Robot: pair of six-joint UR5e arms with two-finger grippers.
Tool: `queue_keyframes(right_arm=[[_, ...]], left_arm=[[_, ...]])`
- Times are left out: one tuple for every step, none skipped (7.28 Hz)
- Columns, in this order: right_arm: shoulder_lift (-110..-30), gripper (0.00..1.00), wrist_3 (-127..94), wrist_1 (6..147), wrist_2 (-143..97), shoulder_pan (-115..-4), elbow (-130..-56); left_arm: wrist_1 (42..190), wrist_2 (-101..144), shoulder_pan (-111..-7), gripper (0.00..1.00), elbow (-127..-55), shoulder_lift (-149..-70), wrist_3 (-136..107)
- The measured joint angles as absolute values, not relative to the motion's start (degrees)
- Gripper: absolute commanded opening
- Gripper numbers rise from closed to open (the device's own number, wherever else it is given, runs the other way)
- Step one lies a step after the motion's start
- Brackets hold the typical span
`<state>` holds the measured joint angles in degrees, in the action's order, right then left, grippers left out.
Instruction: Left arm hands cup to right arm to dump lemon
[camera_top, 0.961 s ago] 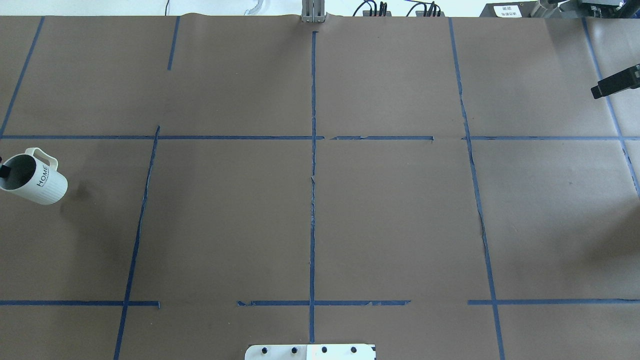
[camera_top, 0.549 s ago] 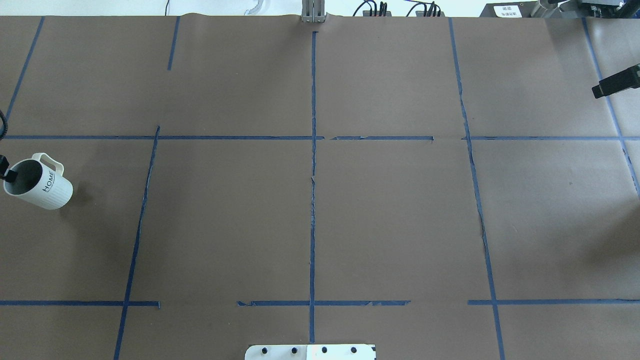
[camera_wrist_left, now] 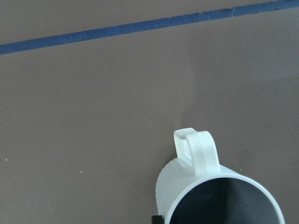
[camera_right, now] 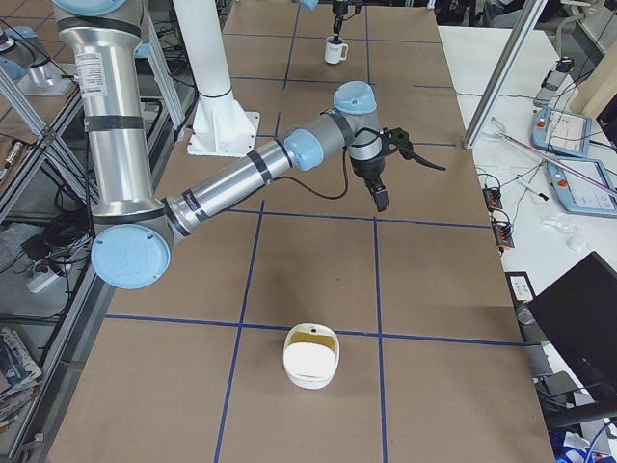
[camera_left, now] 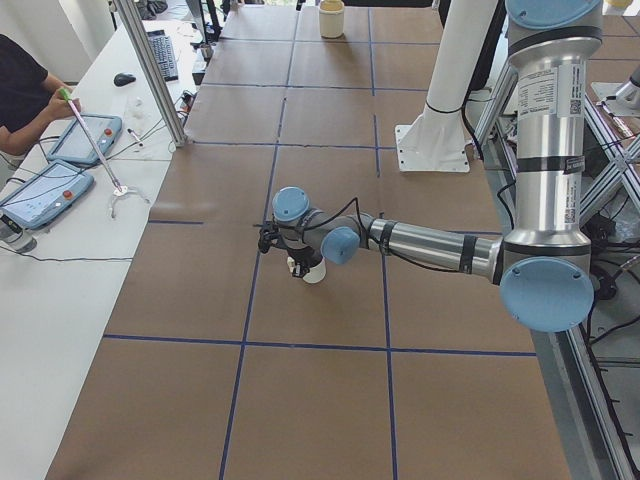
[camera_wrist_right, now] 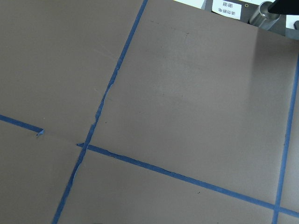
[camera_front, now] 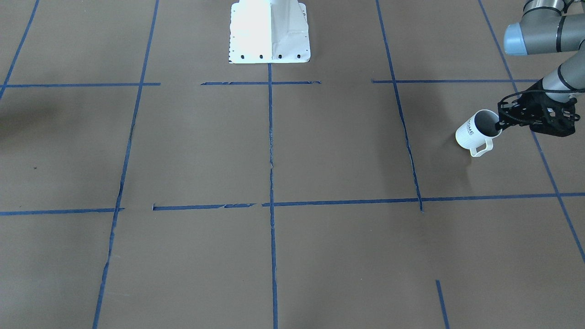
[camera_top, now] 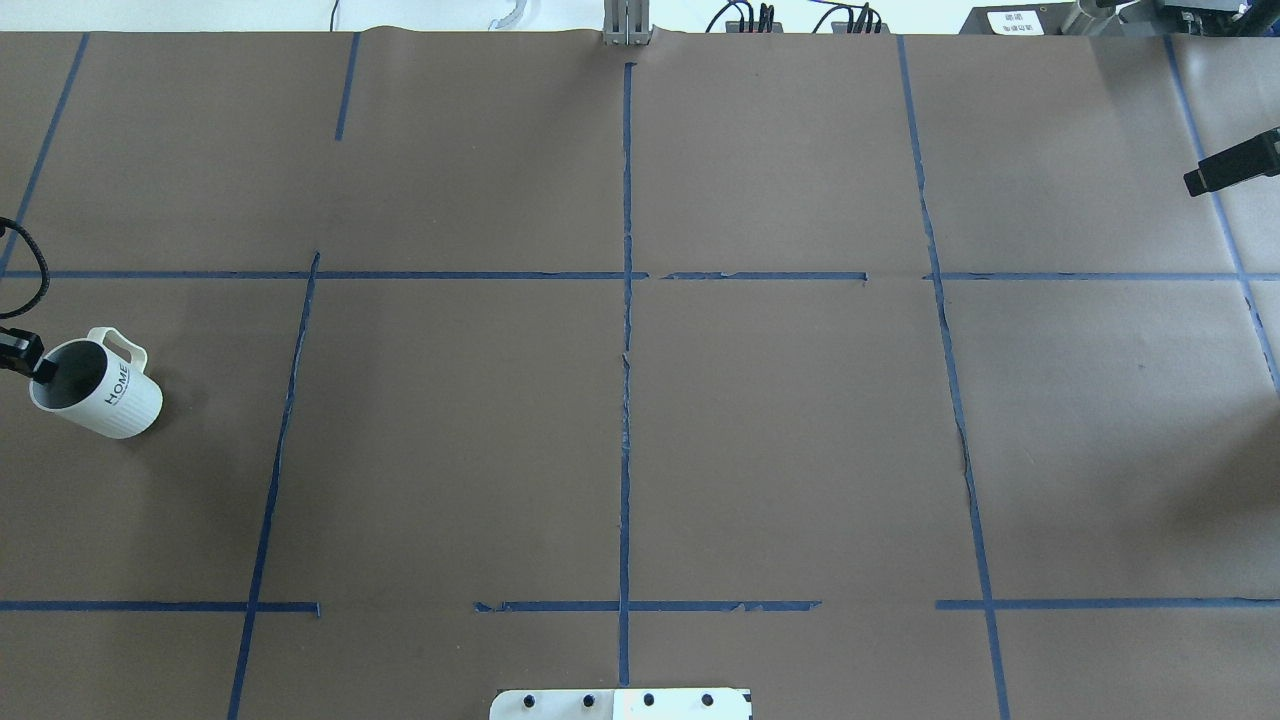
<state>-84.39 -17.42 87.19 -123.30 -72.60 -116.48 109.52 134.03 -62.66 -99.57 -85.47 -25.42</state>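
**Cup drifts in from the left edge**

Since a second ago the cup [camera_top: 112,402] has slid right and lower at the overhead view's left edge, and its tilt looks about the same. The left gripper [camera_top: 38,368] is clamped on its rim, one finger inside. The mug is tilted, mouth toward the fingers, and no lemon shows. The left arm [camera_left: 430,243] reaches low and nearly level. The right gripper [camera_top: 1232,167] sits well apart at upper right; I cannot tell its finger state.
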Motion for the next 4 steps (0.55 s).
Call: queue_keyframes(right_arm=[[-84.4, 1.0, -17.4, 87.2, -123.3, -72.6, -116.6], [-84.4, 1.0, -17.4, 87.2, -123.3, -72.6, -116.7], [-84.6, 1.0, -17.4, 87.2, -123.4, -72.6, -116.9], [-85.3, 1.0, -17.4, 87.2, -123.8, -72.7, -117.4]], left_arm=[[109.6, 134.0, -62.7, 0.95, -99.6, -84.9, -25.1], [109.6, 134.0, -62.7, 1.0, -99.7, -84.4, -24.7], [109.6, 134.0, -62.7, 1.0, -100.0, -84.1, -24.5], [109.5, 134.1, -62.9, 1.0, -101.0, -83.9, -24.5]])
